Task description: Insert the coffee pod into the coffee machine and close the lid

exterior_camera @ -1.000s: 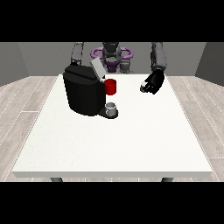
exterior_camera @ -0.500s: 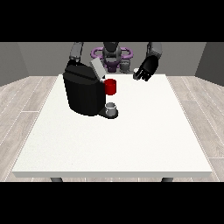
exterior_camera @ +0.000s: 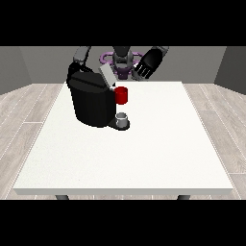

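Note:
The black coffee machine [exterior_camera: 91, 101] stands on the white table [exterior_camera: 144, 153] at the back left. Its grey lid [exterior_camera: 106, 76] is tilted up and open. A red round holder [exterior_camera: 121, 95] sticks out at the machine's front, above a small grey cup [exterior_camera: 123, 118] on the base. I see only a little of the pale coffee pod. The hand at the view's right [exterior_camera: 146, 66] hangs in the air right of the lid, fingers curled, holding the pod. The hand at the view's left [exterior_camera: 73, 68] is mostly hidden behind the machine's top.
The robot's torso [exterior_camera: 122, 60] is behind the table's far edge, with purple rings beside it. White tabletop stretches in front of and to the right of the machine.
The hand at the view's right has risen from above the table's back right and moved left towards the open lid. The machine has stayed put; the other arm has moved left.

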Robot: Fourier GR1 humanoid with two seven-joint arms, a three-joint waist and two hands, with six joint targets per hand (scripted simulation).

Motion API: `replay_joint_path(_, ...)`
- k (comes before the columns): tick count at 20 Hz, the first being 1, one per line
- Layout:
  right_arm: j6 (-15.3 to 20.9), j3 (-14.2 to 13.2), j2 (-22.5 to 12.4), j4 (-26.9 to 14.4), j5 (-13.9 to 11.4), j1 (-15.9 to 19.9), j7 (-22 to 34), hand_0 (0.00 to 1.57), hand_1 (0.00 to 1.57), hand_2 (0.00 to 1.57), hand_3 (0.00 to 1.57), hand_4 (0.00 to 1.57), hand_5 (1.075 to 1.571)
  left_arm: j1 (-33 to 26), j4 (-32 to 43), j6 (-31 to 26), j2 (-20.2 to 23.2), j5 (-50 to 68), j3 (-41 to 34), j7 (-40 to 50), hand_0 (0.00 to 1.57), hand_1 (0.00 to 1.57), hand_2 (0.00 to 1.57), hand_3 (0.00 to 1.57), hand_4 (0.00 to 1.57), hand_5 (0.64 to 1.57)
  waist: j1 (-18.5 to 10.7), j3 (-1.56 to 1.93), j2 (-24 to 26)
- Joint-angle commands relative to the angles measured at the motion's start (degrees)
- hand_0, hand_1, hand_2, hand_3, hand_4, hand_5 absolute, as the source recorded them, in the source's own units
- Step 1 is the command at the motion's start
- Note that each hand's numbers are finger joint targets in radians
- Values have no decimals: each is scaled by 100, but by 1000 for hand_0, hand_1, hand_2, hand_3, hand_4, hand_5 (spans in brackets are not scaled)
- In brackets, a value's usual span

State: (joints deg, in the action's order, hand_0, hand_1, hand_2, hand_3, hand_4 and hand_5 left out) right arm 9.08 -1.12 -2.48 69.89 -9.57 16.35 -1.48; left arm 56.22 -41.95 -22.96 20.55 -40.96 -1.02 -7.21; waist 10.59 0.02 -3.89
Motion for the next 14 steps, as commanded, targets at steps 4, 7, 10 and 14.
replay_joint_path(4,-58,-72,-175,205,-3,256,5,0,0,0,0,0,1571,827,139,-218,146,222,-466,488,1268,1268,1295,1269,488,1571,388,-1,-409)
replay_joint_path(7,101,-63,-21,250,-5,218,-100,0,0,0,0,269,1571,864,63,-211,332,121,-408,224,1174,1174,1254,1266,479,1571,356,-1,-531)
replay_joint_path(10,-189,-395,-353,140,268,657,-179,0,0,0,0,186,1571,1334,120,-229,321,77,-474,692,1225,1225,1279,1251,482,1571,460,2,-844)
replay_joint_path(14,185,-186,-120,237,-22,837,154,0,0,0,0,0,1571,1475,218,-170,375,66,-518,496,1239,1239,1290,1248,479,1571,503,-1,-1029)
